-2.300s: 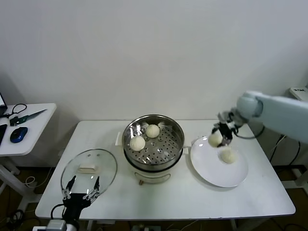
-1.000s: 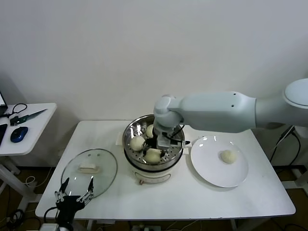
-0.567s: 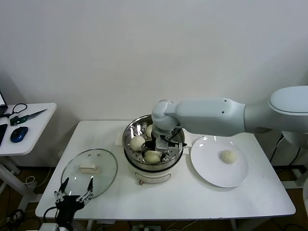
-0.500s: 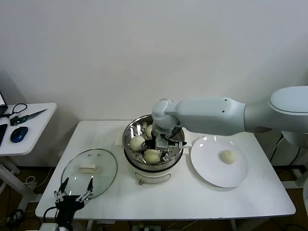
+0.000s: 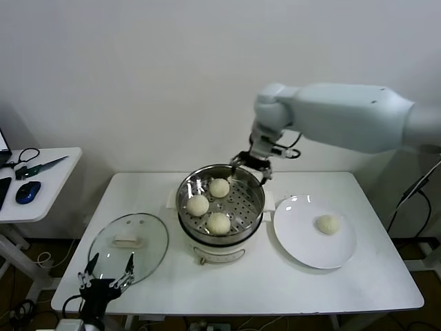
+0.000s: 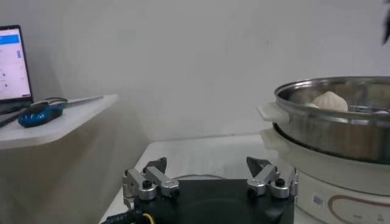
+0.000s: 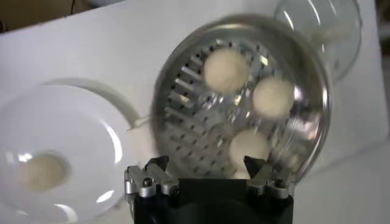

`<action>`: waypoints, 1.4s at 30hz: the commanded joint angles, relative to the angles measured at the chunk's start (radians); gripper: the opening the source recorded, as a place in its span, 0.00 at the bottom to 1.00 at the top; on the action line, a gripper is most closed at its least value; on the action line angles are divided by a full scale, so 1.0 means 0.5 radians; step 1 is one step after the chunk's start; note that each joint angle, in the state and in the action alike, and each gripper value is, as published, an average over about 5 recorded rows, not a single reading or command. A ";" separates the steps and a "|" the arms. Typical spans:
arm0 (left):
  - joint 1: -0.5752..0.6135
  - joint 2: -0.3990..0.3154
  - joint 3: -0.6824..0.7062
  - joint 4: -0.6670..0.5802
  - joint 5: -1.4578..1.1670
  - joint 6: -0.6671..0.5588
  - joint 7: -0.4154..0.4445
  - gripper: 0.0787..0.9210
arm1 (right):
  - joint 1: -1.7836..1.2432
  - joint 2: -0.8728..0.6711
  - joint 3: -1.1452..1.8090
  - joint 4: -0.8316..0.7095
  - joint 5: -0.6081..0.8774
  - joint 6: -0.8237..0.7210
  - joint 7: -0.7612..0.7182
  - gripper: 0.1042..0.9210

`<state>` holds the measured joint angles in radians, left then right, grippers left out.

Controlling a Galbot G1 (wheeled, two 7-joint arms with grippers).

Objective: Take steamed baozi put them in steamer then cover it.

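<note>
Three baozi lie in the steel steamer: one at the back, one at the left, one at the front. They also show in the right wrist view. A fourth baozi lies on the white plate. My right gripper is open and empty, raised above the steamer's back right rim. The glass cover with its cream handle lies flat on the table, left of the steamer. My left gripper is open and empty at the front left table edge, just before the cover.
The white table has bare room in front of the steamer and plate. A side table at the far left holds a mouse and cables. The steamer's cream pot base rises beside my left gripper.
My right gripper has let go of a baozi at the front of the steamer and has risen back and to the right, out of the basket. The left arm has not moved.
</note>
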<state>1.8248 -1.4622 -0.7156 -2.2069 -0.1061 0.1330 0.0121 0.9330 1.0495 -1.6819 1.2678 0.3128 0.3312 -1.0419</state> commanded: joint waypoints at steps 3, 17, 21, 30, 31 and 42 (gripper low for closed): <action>0.000 0.002 0.006 0.003 0.000 -0.002 0.001 0.88 | -0.131 -0.828 -0.144 -0.183 0.158 -0.746 -0.069 0.88; -0.005 -0.006 0.020 0.029 0.026 0.004 0.010 0.88 | -1.297 -0.864 0.867 -0.462 -0.276 -0.812 -0.001 0.88; -0.010 -0.009 0.021 0.048 0.039 0.001 0.010 0.88 | -1.456 -0.745 1.039 -0.622 -0.370 -0.803 0.002 0.88; -0.001 -0.008 0.013 0.073 0.041 -0.014 0.007 0.88 | -1.589 -0.572 1.137 -0.778 -0.424 -0.803 0.018 0.88; 0.001 -0.008 0.012 0.076 0.040 -0.016 0.007 0.88 | -1.597 -0.560 1.144 -0.788 -0.432 -0.803 0.021 0.88; -0.011 -0.005 0.011 0.097 0.042 -0.018 0.006 0.88 | -1.637 -0.448 1.186 -0.909 -0.470 -0.815 0.070 0.88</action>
<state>1.8190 -1.4653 -0.7101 -2.1586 -0.0854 0.1240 0.0151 0.1697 0.7913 -1.1372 0.8711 0.1017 -0.0654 -1.0153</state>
